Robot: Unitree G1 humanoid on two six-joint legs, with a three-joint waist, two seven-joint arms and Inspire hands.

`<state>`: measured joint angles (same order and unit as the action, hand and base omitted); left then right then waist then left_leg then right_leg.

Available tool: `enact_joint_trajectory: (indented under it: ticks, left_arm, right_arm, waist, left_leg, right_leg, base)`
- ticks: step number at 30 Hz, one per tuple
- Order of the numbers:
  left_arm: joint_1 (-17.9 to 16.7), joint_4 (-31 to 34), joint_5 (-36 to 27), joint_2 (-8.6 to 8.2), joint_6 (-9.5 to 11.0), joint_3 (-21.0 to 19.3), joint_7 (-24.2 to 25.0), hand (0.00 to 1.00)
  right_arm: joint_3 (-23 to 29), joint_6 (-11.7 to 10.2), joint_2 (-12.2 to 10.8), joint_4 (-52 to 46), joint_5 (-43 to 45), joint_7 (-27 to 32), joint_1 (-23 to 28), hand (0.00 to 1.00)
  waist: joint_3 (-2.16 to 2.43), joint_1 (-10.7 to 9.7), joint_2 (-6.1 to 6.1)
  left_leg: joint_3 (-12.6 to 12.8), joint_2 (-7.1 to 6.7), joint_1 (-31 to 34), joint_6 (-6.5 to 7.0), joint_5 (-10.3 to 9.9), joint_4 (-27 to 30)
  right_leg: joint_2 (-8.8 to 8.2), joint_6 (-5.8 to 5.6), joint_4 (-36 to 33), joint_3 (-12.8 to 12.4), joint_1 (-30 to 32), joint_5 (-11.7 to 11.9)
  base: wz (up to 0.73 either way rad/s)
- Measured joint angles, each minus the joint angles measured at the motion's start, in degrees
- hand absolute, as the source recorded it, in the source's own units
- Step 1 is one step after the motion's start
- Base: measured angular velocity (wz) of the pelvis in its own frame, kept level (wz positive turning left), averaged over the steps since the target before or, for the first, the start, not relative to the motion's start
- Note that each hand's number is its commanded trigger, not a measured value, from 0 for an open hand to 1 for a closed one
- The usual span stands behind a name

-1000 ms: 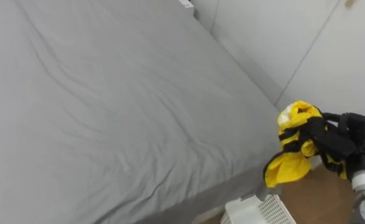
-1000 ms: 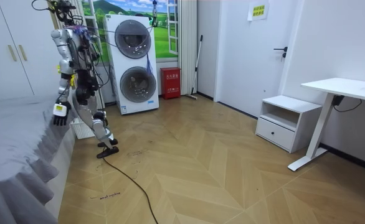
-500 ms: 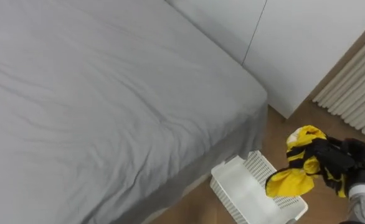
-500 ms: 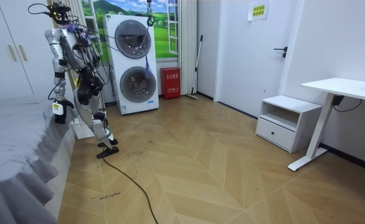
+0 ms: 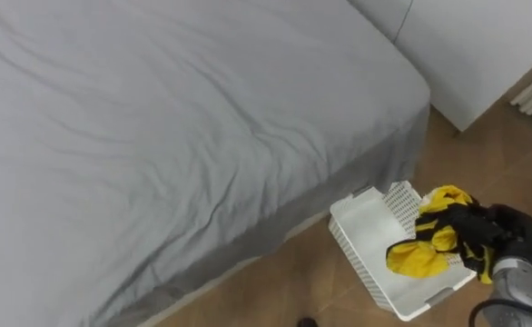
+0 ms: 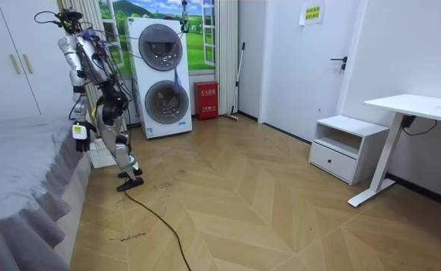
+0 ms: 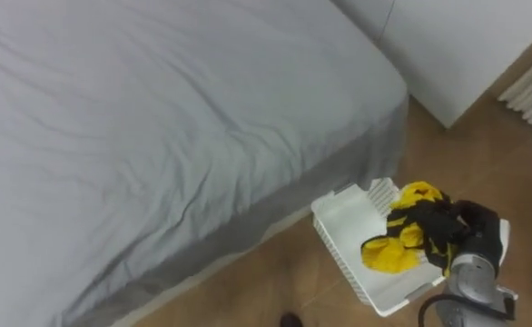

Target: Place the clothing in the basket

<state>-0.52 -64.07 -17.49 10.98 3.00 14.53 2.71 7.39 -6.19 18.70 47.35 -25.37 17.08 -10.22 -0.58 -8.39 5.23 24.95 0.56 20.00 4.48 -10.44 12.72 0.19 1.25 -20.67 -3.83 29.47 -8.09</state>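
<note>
A yellow garment with dark trim (image 5: 427, 243) hangs bunched from my right hand (image 5: 509, 238), whose dark fingers are curled round it. Hand and garment hover just over the white slatted basket (image 5: 360, 229), which stands on the wooden floor against the side of the bed. The garment's lower fold dangles above the inside of the basket; I cannot tell whether it touches the bottom. In the right eye view the same garment (image 7: 395, 242) hangs from that hand (image 7: 473, 232) over the basket (image 7: 337, 222). The room view has me standing at the bed's edge beside the basket (image 6: 100, 155).
The grey-sheeted bed (image 5: 157, 118) takes up the left and middle, its corner just behind the basket. White wardrobe doors (image 5: 484, 45) stand beyond the bed. In the room view stacked washing machines (image 6: 160, 75) are behind me, with open wooden floor (image 6: 266, 211) to the room view's right.
The eye view swung from the bed surface down to the bed's edge and the basket. My right hand, still holding the yellow garment, came down over the basket.
</note>
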Motion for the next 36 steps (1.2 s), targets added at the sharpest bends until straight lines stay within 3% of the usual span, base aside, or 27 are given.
enact_joint_trajectory:
  ticks: [1,2,4,12,16,28,36]
  left_arm:
    - [0.0,0.1,-0.8,-0.01,0.2,0.4,0.0,0.00]
    - [0.0,0.1,-1.0,0.00,0.3,0.5,0.0,0.00]
    - [0.0,0.5,-1.0,0.15,0.4,0.5,-0.3,0.00]
    - [0.2,1.0,-1.0,0.17,0.2,1.2,-2.1,0.00]
    - [0.3,1.9,-1.0,0.34,0.1,2.7,-2.2,0.00]
    - [0.3,2.2,-1.0,1.02,0.0,4.8,-2.6,0.00]
    - [0.3,2.2,-1.0,1.01,0.0,4.1,-2.5,0.00]
  right_arm:
    - [-0.1,-0.2,0.0,1.1,-0.9,0.2,0.0,1.00]
    - [-0.2,-0.3,0.0,1.6,-1.5,0.4,-0.1,0.53]
    - [-0.8,-0.4,0.0,4.3,-3.9,0.7,-1.4,0.00]
    - [-0.5,-0.4,0.2,10.3,-9.7,1.1,-5.4,0.00]
    - [-0.6,-0.4,0.9,10.4,-10.7,1.1,-5.5,0.00]
    - [-1.1,-0.7,1.9,12.7,-10.0,1.7,-5.3,0.00]
    - [0.2,-1.9,1.9,12.7,-6.1,1.6,-5.3,0.00]
  waist:
    - [0.00,0.6,0.01]
    - [0.00,0.9,0.02]
    - [-0.03,1.1,0.07]
    - [-0.19,1.2,-0.01]
    - [-1.04,1.3,0.40]
    - [-0.74,1.1,1.54]
    - [-0.50,1.4,2.83]
  left_leg:
    - [-0.3,0.00,0.5,-0.02,0.1,0.0]
    - [-0.4,0.00,0.8,-0.01,0.1,0.0]
    - [-1.6,-0.24,2.2,0.04,0.4,-0.1]
    - [-3.1,-0.54,3.4,0.15,1.0,-1.0]
    - [-3.1,-0.61,3.6,0.15,1.0,-1.0]
    - [-3.0,-0.59,3.9,0.10,1.0,-0.9]
    - [-2.6,-0.61,4.3,0.07,1.0,-0.9]
  right_leg:
    - [-0.09,0.01,0.0,0.5,0.2,0.0]
    - [-0.14,0.02,0.0,0.7,0.4,0.0]
    - [-0.56,0.11,-0.1,1.9,1.4,0.0]
    - [-1.14,0.17,0.0,4.1,2.4,0.0]
    - [-1.21,0.17,0.1,4.1,2.4,0.0]
    - [-1.16,0.39,0.1,3.9,2.9,-0.3]
    - [-1.11,0.41,-0.6,3.5,3.8,-0.3]
  base:
    - [0.20]
    - [0.19]
    - [0.25]
    - [0.12]
    - [0.01]
    - [0.00]
    - [-0.01]
